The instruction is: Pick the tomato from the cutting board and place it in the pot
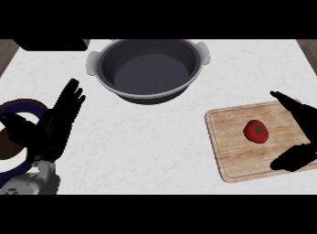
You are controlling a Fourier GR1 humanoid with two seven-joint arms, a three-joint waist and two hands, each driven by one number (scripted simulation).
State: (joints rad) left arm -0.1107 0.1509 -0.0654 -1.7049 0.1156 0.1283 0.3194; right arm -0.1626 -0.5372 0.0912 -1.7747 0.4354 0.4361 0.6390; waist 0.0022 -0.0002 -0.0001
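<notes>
Head view shows the right hand (308,132) open wide over the right edge of the pale wooden rectangular cutting board (229,155), long fingers stretched toward the far side and the thumb spread toward the near side, holding nothing. The small red round tomato (256,131) lies on the board just left of that hand, inside the span between fingers and thumb but apart from both. The board sits on the white marbled desk (154,151) at the right. Farther off and to the left, near the far edge of the desk, stands the dark grey round metal pot (149,68) with its light handles, upright and with nothing seen inside.

To do the grasp well, the hand likely needs to slide left until the tomato sits deep in the palm, then curl fingers and thumb round it from opposite sides, since a round fruit may roll away if only nudged.

The left hand (51,125) rests open at the left, over a dark blue and white round plate (0,157).
</notes>
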